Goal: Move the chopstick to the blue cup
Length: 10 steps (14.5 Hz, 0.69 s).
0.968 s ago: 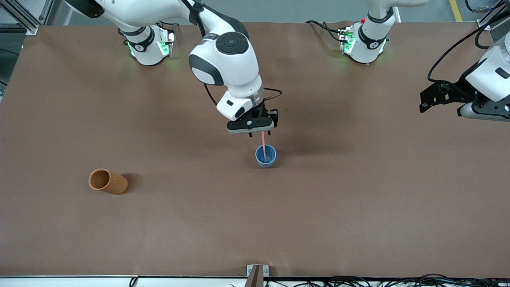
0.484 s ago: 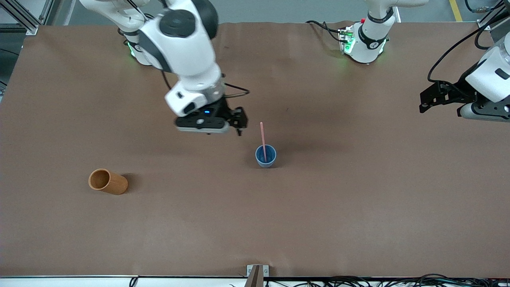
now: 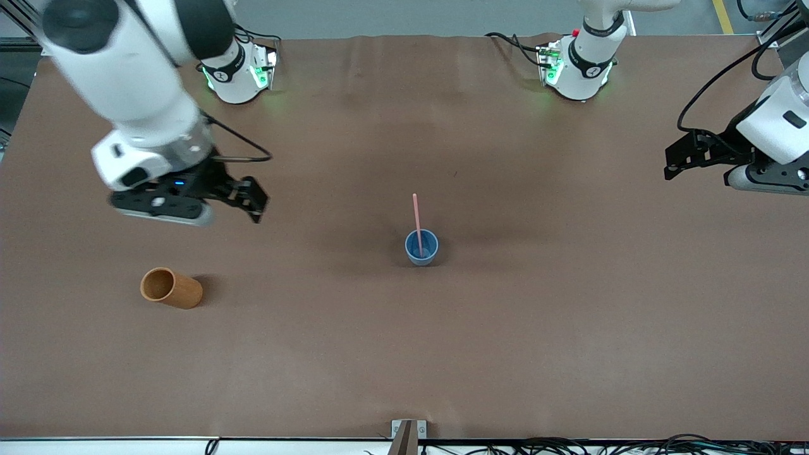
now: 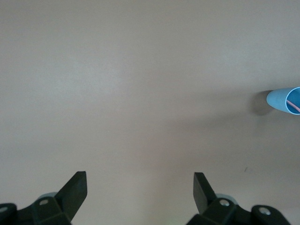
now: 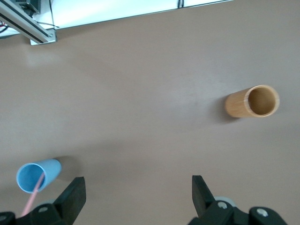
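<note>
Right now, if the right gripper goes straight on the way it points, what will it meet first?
Probably only bare table: the open right gripper points down at it. The orange-brown cup and blue cup lie off to the sides.

I see thin pale-pink chopstick (image 3: pixel 416 218) standing near-upright in small blue cup (image 3: pixel 421 248), mid-table, top end sticking well above rim.

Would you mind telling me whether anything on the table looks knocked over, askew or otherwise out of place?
Nothing stands out. The chopstick stands in the upright blue cup, leaning on its rim. The orange-brown cup stands upright toward the right arm's end of the table. The right gripper and the left gripper hold nothing, fingers open.
</note>
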Each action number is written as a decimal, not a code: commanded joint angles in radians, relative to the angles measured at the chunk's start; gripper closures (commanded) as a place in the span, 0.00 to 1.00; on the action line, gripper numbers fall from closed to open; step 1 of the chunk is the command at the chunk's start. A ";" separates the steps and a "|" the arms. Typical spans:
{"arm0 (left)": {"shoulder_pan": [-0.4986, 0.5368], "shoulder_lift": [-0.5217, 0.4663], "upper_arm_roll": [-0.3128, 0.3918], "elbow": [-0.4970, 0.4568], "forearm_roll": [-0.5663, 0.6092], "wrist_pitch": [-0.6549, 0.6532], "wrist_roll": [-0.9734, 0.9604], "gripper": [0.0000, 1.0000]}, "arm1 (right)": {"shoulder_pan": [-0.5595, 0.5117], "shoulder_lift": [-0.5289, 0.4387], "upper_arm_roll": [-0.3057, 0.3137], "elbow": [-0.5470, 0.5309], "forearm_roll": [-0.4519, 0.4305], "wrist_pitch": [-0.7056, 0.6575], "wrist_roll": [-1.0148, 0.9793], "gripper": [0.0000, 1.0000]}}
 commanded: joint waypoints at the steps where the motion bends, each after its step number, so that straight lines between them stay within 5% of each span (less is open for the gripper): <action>1: 0.006 0.005 -0.004 0.017 -0.008 -0.005 -0.007 0.00 | -0.011 -0.086 -0.116 -0.046 0.082 -0.046 -0.158 0.00; 7: 0.004 0.005 -0.005 0.017 -0.007 -0.005 -0.010 0.00 | -0.014 -0.227 -0.274 -0.142 0.093 -0.160 -0.420 0.00; 10: 0.004 0.006 -0.005 0.017 -0.005 -0.005 -0.012 0.00 | -0.035 -0.222 -0.303 -0.149 0.093 -0.151 -0.453 0.00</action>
